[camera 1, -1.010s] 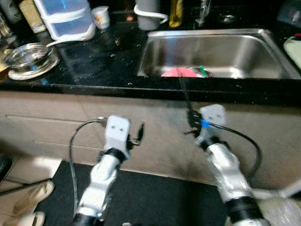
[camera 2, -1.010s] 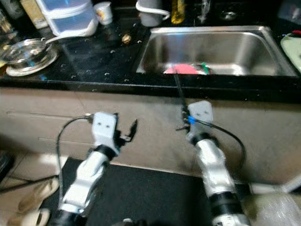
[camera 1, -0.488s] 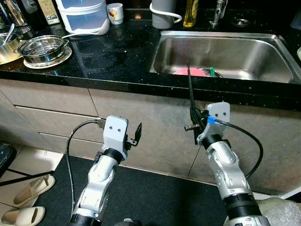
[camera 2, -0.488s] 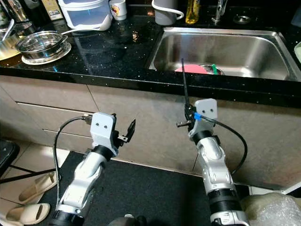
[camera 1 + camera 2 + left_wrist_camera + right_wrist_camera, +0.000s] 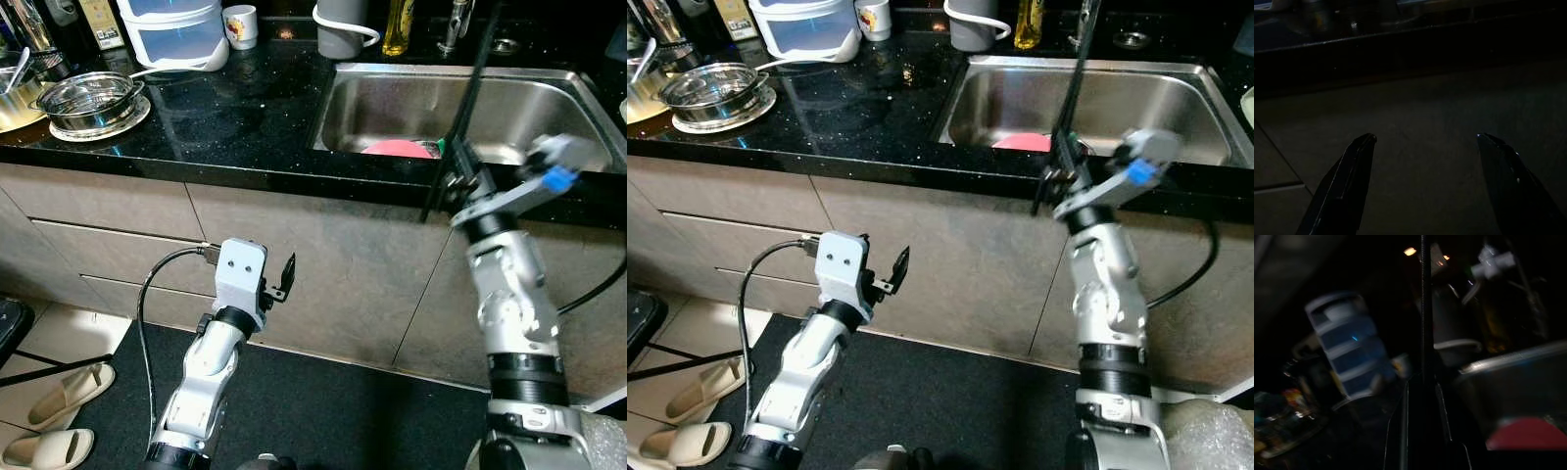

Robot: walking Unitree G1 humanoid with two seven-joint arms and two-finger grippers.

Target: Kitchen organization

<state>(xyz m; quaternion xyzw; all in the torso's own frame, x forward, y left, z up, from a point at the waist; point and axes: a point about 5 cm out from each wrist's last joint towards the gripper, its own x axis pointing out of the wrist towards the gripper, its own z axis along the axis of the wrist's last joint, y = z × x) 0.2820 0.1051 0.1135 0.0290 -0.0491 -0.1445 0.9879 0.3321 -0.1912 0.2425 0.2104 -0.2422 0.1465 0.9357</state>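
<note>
A thin black rod (image 5: pixel 468 108) is held clamped in the right pincer (image 5: pixel 453 186) at the sink's (image 5: pixel 549 108) six o'clock edge. It looks light, stiff and slippery; a low grip suits. The left pincer (image 5: pixel 287 276) hangs apart.

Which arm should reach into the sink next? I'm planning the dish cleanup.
Right. The right gripper is raised at the sink edge near the pink dish; the left gripper hangs low before the cabinet.

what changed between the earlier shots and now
The right gripper rose from in front of the cabinet to the sink edge, fingers still closed. The left gripper stayed low and open; the pink plate and counter items did not move.
</note>
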